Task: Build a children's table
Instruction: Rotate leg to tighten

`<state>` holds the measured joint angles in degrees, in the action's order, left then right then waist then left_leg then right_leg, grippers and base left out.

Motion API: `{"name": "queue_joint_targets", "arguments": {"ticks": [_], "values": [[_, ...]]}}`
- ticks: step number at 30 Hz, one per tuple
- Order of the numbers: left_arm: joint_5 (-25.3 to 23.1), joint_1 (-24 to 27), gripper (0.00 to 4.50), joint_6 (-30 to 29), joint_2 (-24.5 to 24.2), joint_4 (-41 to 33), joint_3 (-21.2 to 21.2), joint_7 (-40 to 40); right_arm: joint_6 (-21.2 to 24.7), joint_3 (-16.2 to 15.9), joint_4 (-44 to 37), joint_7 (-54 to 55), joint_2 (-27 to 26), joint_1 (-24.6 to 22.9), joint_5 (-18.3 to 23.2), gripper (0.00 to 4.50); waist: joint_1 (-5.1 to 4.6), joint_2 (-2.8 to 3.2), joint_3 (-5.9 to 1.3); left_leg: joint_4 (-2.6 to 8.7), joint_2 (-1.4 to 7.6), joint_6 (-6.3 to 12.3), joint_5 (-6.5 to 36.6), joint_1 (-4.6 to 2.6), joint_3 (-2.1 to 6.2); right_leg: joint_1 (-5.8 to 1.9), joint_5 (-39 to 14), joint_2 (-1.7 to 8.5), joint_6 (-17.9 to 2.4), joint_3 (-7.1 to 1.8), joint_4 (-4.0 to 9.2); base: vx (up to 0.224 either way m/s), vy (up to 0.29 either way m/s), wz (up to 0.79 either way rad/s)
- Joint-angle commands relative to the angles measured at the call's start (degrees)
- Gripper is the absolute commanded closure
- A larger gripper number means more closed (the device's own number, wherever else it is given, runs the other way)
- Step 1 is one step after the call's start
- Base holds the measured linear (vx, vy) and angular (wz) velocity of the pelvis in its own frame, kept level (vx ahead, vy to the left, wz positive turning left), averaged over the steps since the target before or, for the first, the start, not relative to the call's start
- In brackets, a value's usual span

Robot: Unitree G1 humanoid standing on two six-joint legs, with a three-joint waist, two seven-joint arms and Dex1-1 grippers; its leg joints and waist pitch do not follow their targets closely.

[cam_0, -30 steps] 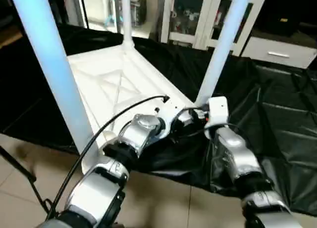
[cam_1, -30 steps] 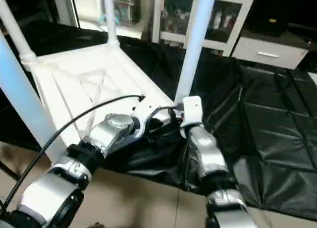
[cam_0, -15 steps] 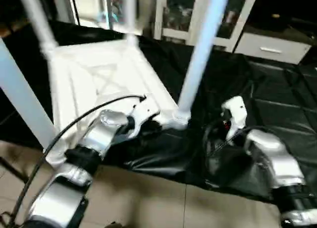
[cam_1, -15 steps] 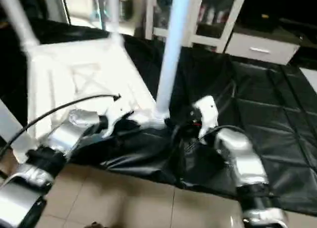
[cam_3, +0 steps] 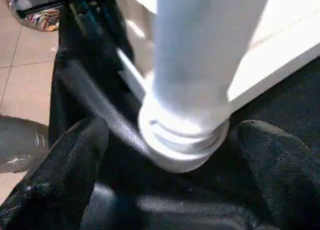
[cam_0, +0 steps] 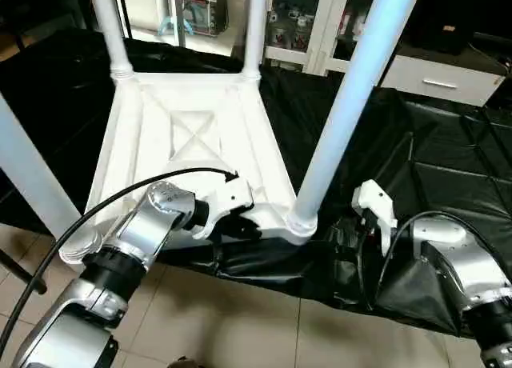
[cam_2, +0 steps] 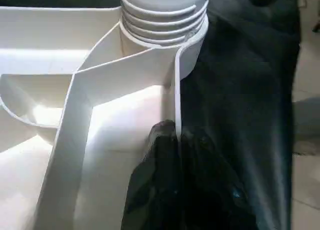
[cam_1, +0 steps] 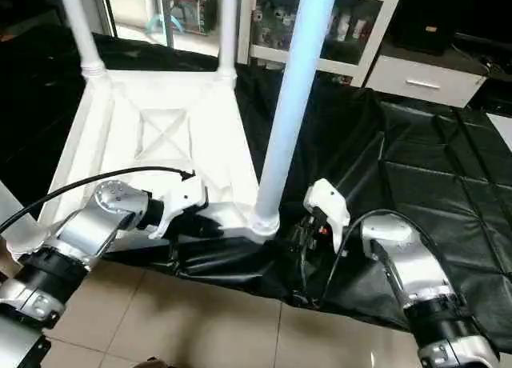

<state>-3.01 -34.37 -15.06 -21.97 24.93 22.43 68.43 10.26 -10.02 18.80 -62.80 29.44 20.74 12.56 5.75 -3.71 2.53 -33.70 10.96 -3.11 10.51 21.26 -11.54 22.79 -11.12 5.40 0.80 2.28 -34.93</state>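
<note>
- Upside-down white plastic rectangular table top with X-ribbed underside lies on a black sheet over a work table, four white tapered tube legs standing in its corner sockets.
- Left tool is clenched against the top's near edge wall, beside the nearest leg.
- Right tool is spread wide, released, either side of that leg's base.

I am reaching my left arm forward and inward, with my left gripper pinching shut, fingers pressed together. I am holding my right arm bent out to the side, pointing my right gripper inward with its fingers spreading wide apart.
</note>
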Motion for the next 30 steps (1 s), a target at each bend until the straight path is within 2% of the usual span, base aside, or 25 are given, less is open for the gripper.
{"name": "queue_joint_targets", "arguments": {"ticks": [1, 6, 11, 23, 30], "values": [[-0.8, 1.6, 4.5, -1.4, 0.3, 0.2, 4.4, 3.1, -1.4, -0.7, 1.0, -0.2, -0.3, 1.2, -1.1, 0.03, -0.28, -0.14, -3.01, 4.25, 2.64, 1.85, 11.8, -1.18, 0.94, -1.75, -8.4, 2.97, -13.4, -1.93, 3.73, 0.0, 0.0, 0.0], [-1.5, 1.8, 4.5, -1.4, -0.7, -0.9, 5.2, 4.6, -3.0, -1.2, 3.4, -1.2, -1.2, 3.0, -1.8, 0.03, -0.16, -0.2, -3.19, 4.04, 2.52, 2.04, 10.0, -1.26, 0.84, -1.93, -4.3, 2.79, -14.2, -1.89, 3.23, 0.0, 0.0, 0.0], [-1.9, 1.5, 4.5, -1.6, -1.2, -0.9, 5.4, 5.0, -4.0, -2.2, 5.3, -4.1, -1.2, 4.0, -1.7, 0.2, -0.07, -0.2, -3.23, 3.95, 2.49, 2.45, 9.9, -1.16, 0.83, -2.1, -3.9, 2.83, -14.7, -1.86, 3.17, 0.0, 0.0, 0.0], [-2.1, 1.4, 4.5, -2.2, -1.3, -1.1, 5.7, 5.1, -6.1, -2.4, 9.2, -6.0, -1.9, 5.8, -2.5, 1.34, -0.05, -0.39, -3.37, 3.75, 2.46, 2.96, 9.1, -1.21, 0.81, -2.22, -3.0, 2.78, -15.4, -1.81, 2.95, 0.0, 0.0, 0.0], [-2.2, 1.3, 4.5, -2.3, -1.3, -0.8, 5.7, 5.1, -6.9, -2.5, 10.6, -6.8, -2.4, 6.5, -2.4, 1.7, -0.07, -0.35, -3.44, 3.66, 2.44, 3.11, 8.6, -1.23, 0.81, -2.23, -2.6, 2.75, -15.7, -1.79, 2.85, 0.0, 0.0, 0.0]]}}
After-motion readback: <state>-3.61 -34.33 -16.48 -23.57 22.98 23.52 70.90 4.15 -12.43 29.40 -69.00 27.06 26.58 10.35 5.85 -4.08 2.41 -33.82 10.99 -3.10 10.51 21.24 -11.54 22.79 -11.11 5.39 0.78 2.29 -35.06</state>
